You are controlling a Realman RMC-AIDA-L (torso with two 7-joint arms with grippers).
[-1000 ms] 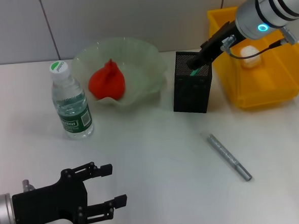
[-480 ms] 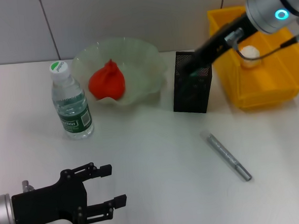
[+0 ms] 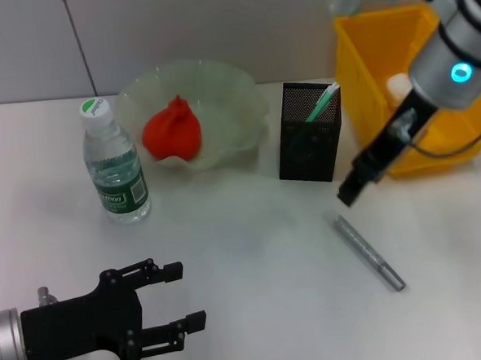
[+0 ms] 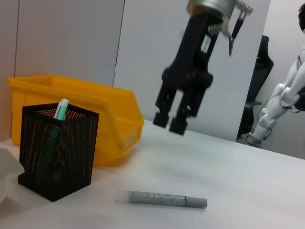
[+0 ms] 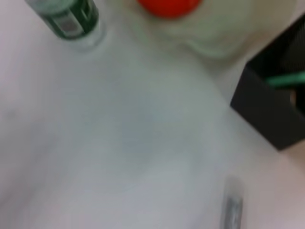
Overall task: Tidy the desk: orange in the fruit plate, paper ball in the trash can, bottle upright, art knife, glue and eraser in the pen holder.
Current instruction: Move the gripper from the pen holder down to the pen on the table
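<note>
My right end effector hangs above the desk, just in front of the pen holder and above the far end of the grey art knife. From the left wrist view its fingers stand a small way apart with nothing between them. The art knife lies flat on the desk, apart from the pen holder, pointing away toward my right. A green-and-white stick leans inside the black mesh pen holder, its top poking over the rim. Behind my right arm sits the yellow trash can, with a white paper ball partly visible inside it.

The orange rests in the pale green fruit plate, beside the pen holder. The bottle stands upright with its green cap on, near the plate on its left side.

My left end effector is low at the near left corner of the desk, fingers spread wide and holding nothing, well apart from everything else
</note>
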